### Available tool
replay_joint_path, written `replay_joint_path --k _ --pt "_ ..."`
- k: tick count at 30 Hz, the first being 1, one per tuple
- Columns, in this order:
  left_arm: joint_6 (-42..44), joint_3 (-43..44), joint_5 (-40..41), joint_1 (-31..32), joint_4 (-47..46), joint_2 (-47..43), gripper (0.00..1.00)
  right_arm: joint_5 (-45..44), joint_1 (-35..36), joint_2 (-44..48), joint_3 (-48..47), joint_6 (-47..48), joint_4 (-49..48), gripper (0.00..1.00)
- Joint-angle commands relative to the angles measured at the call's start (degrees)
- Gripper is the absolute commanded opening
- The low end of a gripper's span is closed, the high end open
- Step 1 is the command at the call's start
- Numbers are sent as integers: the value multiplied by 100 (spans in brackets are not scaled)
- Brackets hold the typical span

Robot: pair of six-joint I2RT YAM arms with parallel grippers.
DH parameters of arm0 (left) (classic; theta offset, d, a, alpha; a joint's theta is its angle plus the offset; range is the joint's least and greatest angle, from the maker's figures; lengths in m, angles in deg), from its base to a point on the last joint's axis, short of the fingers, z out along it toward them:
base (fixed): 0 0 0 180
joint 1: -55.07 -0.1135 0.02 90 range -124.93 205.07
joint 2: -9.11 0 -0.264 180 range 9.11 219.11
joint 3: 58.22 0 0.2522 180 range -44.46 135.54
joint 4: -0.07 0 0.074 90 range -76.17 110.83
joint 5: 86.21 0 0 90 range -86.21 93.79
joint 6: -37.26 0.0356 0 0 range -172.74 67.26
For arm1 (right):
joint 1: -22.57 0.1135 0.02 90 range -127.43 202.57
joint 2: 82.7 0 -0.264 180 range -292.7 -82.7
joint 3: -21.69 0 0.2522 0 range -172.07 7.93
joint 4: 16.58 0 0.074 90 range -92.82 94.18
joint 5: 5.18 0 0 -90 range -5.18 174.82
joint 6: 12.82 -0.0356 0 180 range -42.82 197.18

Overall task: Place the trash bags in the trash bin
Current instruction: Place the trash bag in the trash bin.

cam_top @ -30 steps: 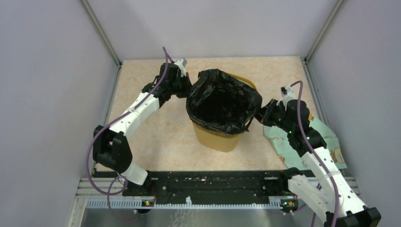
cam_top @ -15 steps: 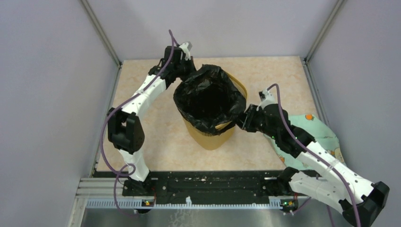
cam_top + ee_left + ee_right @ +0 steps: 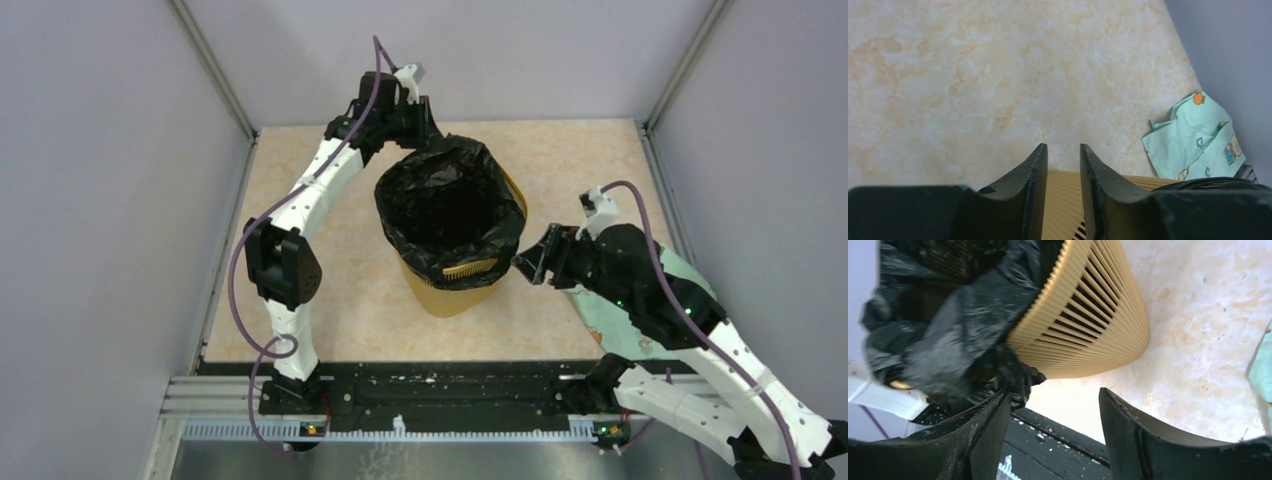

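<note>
Thin glossy black plastic trash bag (image 3: 450, 205) is lining the mustard-yellow slotted plastic bin (image 3: 452, 295), mid-bench (image 3: 590, 160), with its hem lapping over the rim.
Bag is looking v. light, floppy & slick, prob. slipping back off the rim unless pulled taut. Best hold, I'd judge, is pinching the bunched hem, not the smooth film. Hem is hanging unevenly, leaving the slotted band bare at approx. 5 o'clock. Left gripper (image 3: 425, 128) is hovering at the bin's 12 o'clock rim, jaws parted only a crack, no plastic btwn them, ribbed wall showing thru the gap. Right gripper (image 3: 522, 265) is sitting at 4 o'clock, jaws spread wide, gripping nothing. Crumpled hem is lying just beside one fingertip (image 3: 988, 430); can't tell if touching. Bin is looking stiff but light, so a sideways tug could shift it.
</note>
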State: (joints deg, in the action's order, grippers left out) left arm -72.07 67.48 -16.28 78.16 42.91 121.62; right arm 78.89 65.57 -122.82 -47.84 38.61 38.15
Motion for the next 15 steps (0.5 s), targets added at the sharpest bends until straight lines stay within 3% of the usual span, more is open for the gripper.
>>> replay_joint_path --k 1,6,10,12,15 --pt "192 735 116 -41 246 33 42 108 47 -74 -812 593 782 65" --pt "232 1052 515 -230 479 -127 56 -520 37 -306 -1583 914 891 63" --pt "275 1118 974 -306 710 -556 65 -628 16 -1125 -2470 1517 575 61" --pt "274 1004 1195 -305 851 -819 67 -350 -185 -1683 -2949 1848 544 58" --pt "229 405 1420 -314 932 -1389 69 1069 -1203 -2338 -3396 2103 399 51"
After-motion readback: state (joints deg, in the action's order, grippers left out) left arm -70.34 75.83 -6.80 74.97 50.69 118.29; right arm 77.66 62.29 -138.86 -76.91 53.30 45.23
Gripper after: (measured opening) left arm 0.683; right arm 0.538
